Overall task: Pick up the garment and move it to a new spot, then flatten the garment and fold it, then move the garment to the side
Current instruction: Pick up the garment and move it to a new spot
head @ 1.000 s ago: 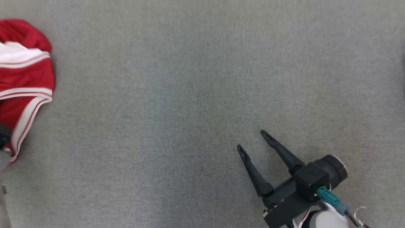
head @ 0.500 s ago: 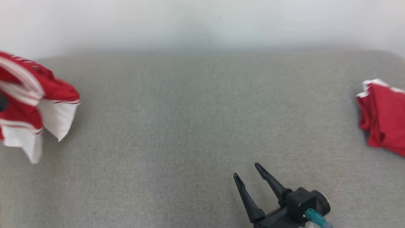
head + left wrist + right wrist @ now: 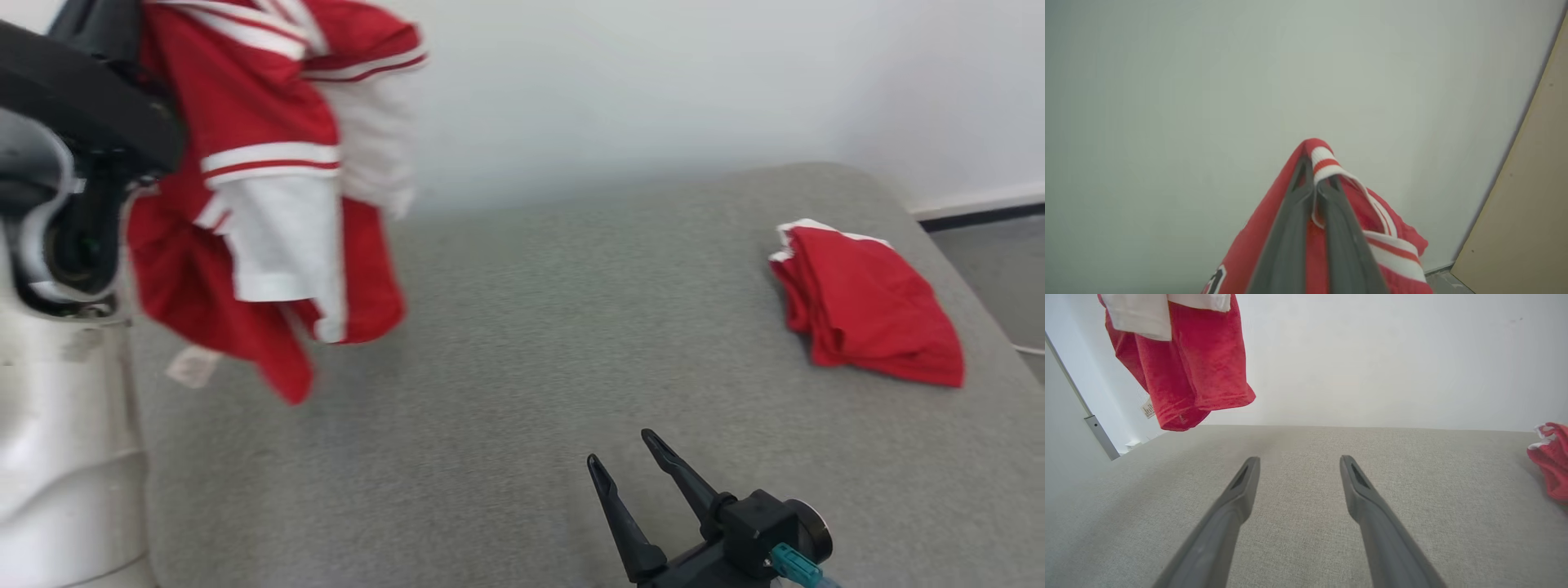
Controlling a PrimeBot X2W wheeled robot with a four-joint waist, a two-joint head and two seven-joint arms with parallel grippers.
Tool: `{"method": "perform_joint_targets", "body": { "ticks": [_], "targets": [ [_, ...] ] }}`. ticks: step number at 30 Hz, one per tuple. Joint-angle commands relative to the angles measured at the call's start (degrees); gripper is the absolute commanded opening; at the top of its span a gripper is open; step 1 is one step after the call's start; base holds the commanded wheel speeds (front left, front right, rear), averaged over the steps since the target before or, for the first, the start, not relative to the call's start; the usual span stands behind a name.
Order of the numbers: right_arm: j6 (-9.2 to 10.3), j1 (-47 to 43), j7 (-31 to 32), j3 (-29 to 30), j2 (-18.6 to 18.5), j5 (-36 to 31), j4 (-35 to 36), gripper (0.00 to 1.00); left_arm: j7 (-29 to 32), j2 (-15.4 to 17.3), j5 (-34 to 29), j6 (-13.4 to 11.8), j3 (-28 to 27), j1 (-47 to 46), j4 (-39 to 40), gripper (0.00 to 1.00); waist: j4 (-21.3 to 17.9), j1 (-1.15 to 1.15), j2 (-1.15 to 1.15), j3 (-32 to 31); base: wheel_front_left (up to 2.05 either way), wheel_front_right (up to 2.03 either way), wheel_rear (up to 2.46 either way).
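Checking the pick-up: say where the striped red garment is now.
The striped red garment hangs at the head view's upper left, clamped in the left gripper, above the left end of the grey surface, opposite the red cloth at right.

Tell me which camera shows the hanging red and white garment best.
The head view: the garment hangs there nearly whole, lifted above the grey surface. The left wrist view shows its striped edge pinched in the left gripper; the right wrist view shows its lower part and a label.
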State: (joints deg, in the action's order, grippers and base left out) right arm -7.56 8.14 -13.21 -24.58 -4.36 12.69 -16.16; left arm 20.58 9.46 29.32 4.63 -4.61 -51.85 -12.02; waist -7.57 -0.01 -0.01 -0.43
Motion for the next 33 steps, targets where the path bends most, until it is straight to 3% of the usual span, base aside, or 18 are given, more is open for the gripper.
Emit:
{"method": "perform_joint_targets", "body": {
  "ticks": [1,10,15,26,27,28,29,33],
  "targets": [
    [0.16,0.27,-0.34,-0.21,0.14,-0.03,-0.22,1.00,-0.58,-0.44,0.72,0.45,0.15,-0.37,0.35,0.00,-4.20,0.01,0.01,-0.51,0.00,0.00,0.00],
    [0.16,1.16,-0.26,0.12,-0.03,-0.61,-0.14,1.00,-4.64,-4.92,1.94,1.67,6.69,4.86,-0.44,0.00,-10.33,0.01,0.01,3.11,0.00,0.00,0.00],
    [0.16,1.22,-0.15,0.52,0.04,-0.87,0.42,1.00,-8.29,-6.14,4.88,1.42,8.99,11.02,-4.65,0.00,-12.24,0.01,0.01,5.34,0.00,0.00,0.00],
    [0.16,0.98,-0.50,1.58,0.37,-1.33,0.52,1.00,-18.02,-5.79,-1.02,-0.05,14.25,20.12,-21.43,0.00,-11.79,0.01,0.01,7.33,0.00,0.00,0.00],
    [0.16,0.90,-0.51,1.60,0.41,-1.36,0.46,1.00,-19.11,-5.81,-1.64,-0.23,14.65,20.40,-22.51,0.19,-11.38,0.01,0.01,7.23,0.00,0.00,0.00],
    [0.16,0.80,-0.52,1.79,0.45,-1.41,0.39,1.00,-20.43,-5.80,-2.19,-0.19,15.04,20.62,-23.34,0.84,-10.84,0.01,0.01,7.04,0.00,0.00,0.00],
    [0.16,0.67,-0.52,2.01,0.44,-1.39,0.29,1.00,-22.20,-5.74,-2.83,-0.37,15.24,20.82,-23.83,1.00,-10.33,0.01,0.01,6.80,0.00,0.00,0.00],
    [0.16,-0.06,-0.38,3.92,0.33,-1.71,0.16,1.00,-30.79,-5.24,-5.01,-0.53,15.88,21.73,-23.64,1.00,-7.64,0.01,0.01,5.57,0.00,0.00,0.00]
  ]
}}
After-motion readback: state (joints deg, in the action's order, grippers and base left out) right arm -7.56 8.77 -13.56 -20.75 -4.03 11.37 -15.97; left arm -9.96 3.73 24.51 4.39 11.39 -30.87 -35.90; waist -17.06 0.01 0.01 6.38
